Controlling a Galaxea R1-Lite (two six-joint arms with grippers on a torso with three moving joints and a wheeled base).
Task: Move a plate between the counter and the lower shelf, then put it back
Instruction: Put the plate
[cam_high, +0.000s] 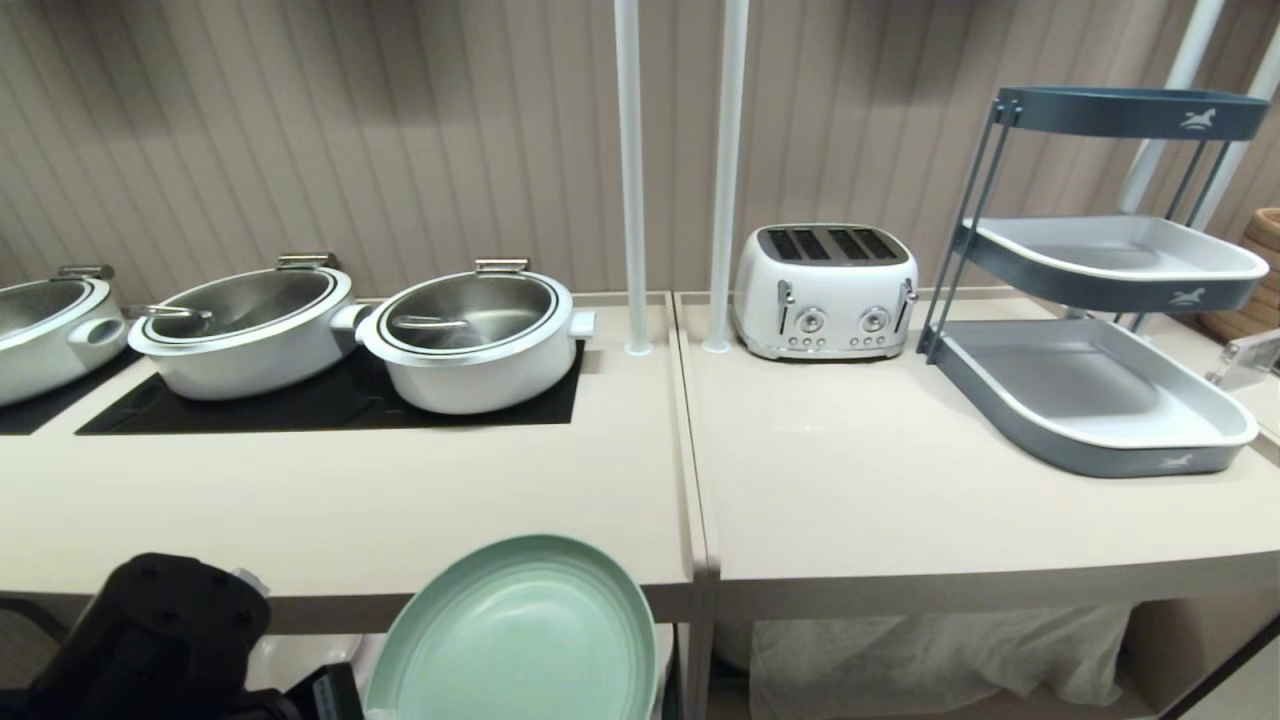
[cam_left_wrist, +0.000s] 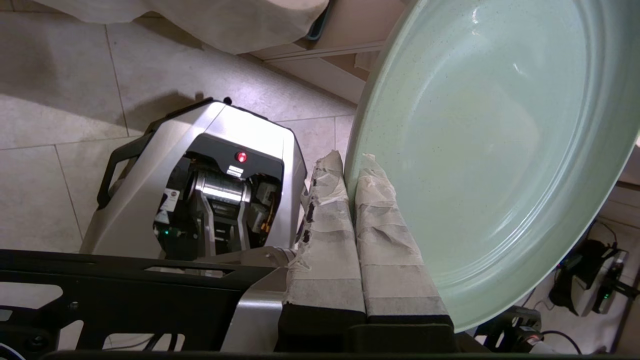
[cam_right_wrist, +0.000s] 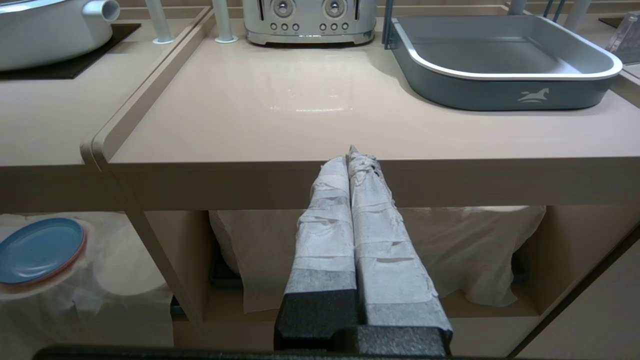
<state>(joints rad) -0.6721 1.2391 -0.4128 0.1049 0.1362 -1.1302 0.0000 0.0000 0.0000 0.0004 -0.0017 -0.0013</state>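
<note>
The mint-green plate hangs tilted, its face turned up toward me, just in front of the counter's front edge and below its top. My left gripper is shut on the plate's rim, one taped finger on each side. Its black arm shows at the lower left. My right gripper is shut with nothing in it and stays level in front of the counter edge. Beneath the counter opens the lower shelf, draped with white cloth.
Three white pots sit on the black cooktop at the back left. Two white poles, a white toaster and a tiered blue-grey tray rack stand further right. A blue plate lies in the left compartment. My base is on the tiled floor below the plate.
</note>
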